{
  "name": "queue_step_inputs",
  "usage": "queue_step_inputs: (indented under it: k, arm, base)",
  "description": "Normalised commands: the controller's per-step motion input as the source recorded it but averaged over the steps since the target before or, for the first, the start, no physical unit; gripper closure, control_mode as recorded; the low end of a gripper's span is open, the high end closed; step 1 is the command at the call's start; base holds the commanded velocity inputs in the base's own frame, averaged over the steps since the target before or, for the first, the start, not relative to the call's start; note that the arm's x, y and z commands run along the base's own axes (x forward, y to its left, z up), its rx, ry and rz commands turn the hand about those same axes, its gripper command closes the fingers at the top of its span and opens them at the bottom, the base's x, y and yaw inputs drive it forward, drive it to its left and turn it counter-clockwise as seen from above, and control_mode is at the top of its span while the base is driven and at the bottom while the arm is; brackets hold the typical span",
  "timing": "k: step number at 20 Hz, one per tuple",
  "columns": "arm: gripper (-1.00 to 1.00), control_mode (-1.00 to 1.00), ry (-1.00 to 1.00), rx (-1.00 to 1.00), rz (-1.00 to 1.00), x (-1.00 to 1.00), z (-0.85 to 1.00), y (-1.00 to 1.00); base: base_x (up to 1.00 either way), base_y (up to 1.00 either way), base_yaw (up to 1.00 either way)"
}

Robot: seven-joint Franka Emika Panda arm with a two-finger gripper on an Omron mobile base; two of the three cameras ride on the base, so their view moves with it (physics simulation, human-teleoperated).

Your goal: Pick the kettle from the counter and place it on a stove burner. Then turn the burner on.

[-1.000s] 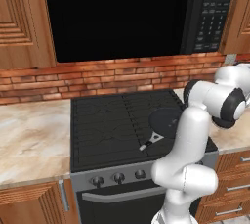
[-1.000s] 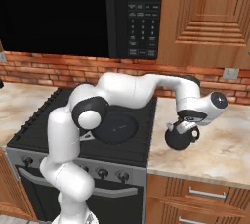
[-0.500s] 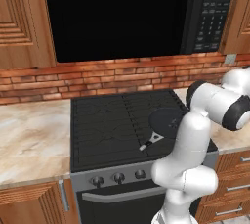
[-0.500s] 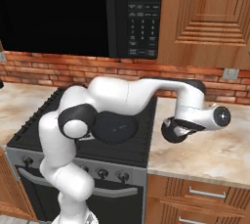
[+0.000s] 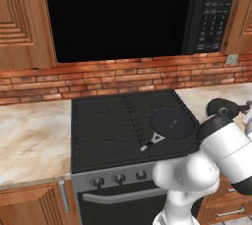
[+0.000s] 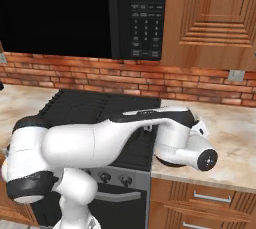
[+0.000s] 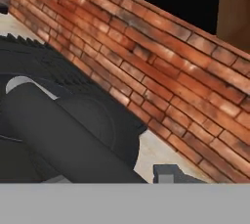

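Note:
Seen close up in the hand view, the dark grey kettle [image 7: 73, 135] lies between the jaws of my gripper [image 7: 129, 173]. The gripper is shut on it, and one fingertip [image 7: 166, 173] shows beside it. From the left base view the kettle [image 5: 220, 106] hangs just right of the stove, over the beige counter [image 5: 209, 94], half hidden behind my forearm. The black stove burner grates [image 5: 110, 126] lie to its left. In the right base view my wrist [image 6: 192, 148] sits over the counter [image 6: 235, 138], at its end beside the stove.
A flat black pan [image 5: 172, 122] with a straight handle sits on the front right burner. Silver knobs [image 5: 119, 177] line the stove front. A brick wall [image 7: 161, 56] and a microwave [image 6: 142, 13] stand behind and above. Counter [image 5: 29, 140] also runs left of the stove.
My wrist has rolled and sunk lower over the counter beside the stove. The forearm now blocks the kettle in the right base view. The grip has stayed the same.

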Motion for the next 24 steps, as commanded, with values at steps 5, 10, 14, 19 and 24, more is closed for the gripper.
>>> queue_step_inputs:
  k: [5, 10, 14, 19, 24]
  arm:
    - [1.00, -1.00, 0.07, -0.06, -0.04, -0.04, 0.78, 1.00]
    - [1.00, -1.00, 0.40, -0.19, 0.00, 0.00, 0.59, 1.00]
    - [1.00, -1.00, 0.48, -0.22, 0.00, 0.00, 0.32, 1.00]
    - [1.00, -1.00, 0.43, -0.10, 0.00, 0.00, 0.32, 1.00]
    - [1.00, -1.00, 0.32, -0.02, 0.00, 0.00, 0.48, 1.00]
  base:
    - [0.00, 0.00, 0.00]
    - [0.00, 0.00, 0.00]
    - [0.00, 0.00, 0.00]
    - [0.00, 0.00, 0.00]
    - [0.00, 0.00, 0.00]
